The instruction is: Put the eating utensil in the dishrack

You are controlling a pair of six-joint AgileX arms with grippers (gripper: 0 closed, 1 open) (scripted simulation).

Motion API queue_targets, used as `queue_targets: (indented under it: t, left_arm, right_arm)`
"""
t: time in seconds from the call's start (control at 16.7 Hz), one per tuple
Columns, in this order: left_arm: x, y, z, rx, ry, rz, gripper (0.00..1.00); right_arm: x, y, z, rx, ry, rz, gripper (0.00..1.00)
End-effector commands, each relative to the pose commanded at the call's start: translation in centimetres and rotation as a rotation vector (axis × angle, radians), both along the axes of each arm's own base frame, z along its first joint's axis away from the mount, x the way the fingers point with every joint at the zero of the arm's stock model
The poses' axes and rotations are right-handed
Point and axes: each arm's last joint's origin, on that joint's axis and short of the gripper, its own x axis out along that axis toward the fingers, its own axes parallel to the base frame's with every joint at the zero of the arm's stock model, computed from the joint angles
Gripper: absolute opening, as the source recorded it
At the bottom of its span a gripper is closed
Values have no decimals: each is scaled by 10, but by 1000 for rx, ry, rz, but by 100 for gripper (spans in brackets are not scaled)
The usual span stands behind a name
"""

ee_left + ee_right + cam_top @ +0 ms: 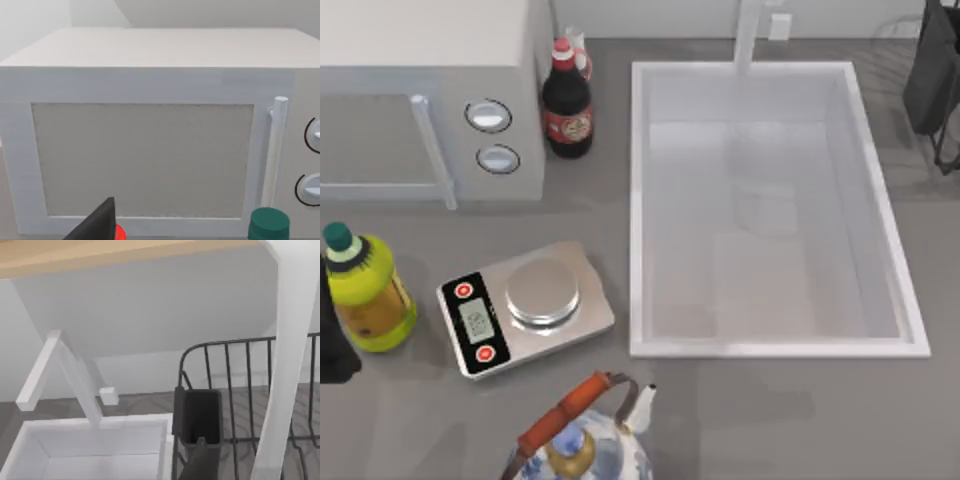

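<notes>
One long, thin white spoon with a curved handle (282,370) is the thing to move. In the right wrist view it stands steeply in the air, close to the camera, in front of the see-through dishrack of thin curved wires (226,343). It is not lying in the rack yet. The right gripper (930,80) hangs over the table's far right corner, beyond the white rectangular sink basin (638,200). With the spoon off any surface, I judge its fingers are closed on the handle.

The spoon looks light, stiff and smooth. It may pivot or slip in a pinch, so a firm hold partway along the handle suits it best. A solid black cup (200,415) sits at the rack's near corner.

The left gripper (332,345) is parked at the left edge; I cannot tell whether it is open or closed.
</notes>
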Motion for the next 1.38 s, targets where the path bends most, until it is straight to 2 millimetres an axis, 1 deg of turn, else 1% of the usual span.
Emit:
queue_targets:
  t: [0.06,0.18,0.3,0.36,0.6,0.78,0.9,0.96,1.08,1.26,1.38]
  left_arm:
    - [0,0,0,0,0,0,100]
    - [0,0,0,0,0,0,100]
    - [0,0,0,0,0,0,100]
    - [0,0,0,0,0,0,100]
    - [0,0,0,0,0,0,100]
    - [0,0,0,0,0,0,100]
    - [0,0,0,0,0,0,100]
    - [0,0,0,0,0,0,100]
    - [0,0,0,0,0,0,100]
    - [0,0,0,0,0,0,100]
    - [0,0,0,0,0,0,100]
  right_arm:
    - [-11,-13,8,-30,-84,-34,0]
    - [-32,-29,20,-96,-214,-84,0]
    - [-47,-36,28,-148,-293,-111,0]
    - [-52,-37,30,-164,-315,-117,0]
    - [-54,-38,31,-172,-325,-120,0]
    - [-50,-39,30,-169,-324,-119,0]
    - [-34,-47,24,-168,-322,-121,0]
    - [-21,-52,18,-167,-320,-123,0]
    - [9,-63,0,-167,-318,-126,0]
    - [61,-73,-41,-174,-324,-127,0]
    - [92,-71,-74,-180,-333,-125,0]
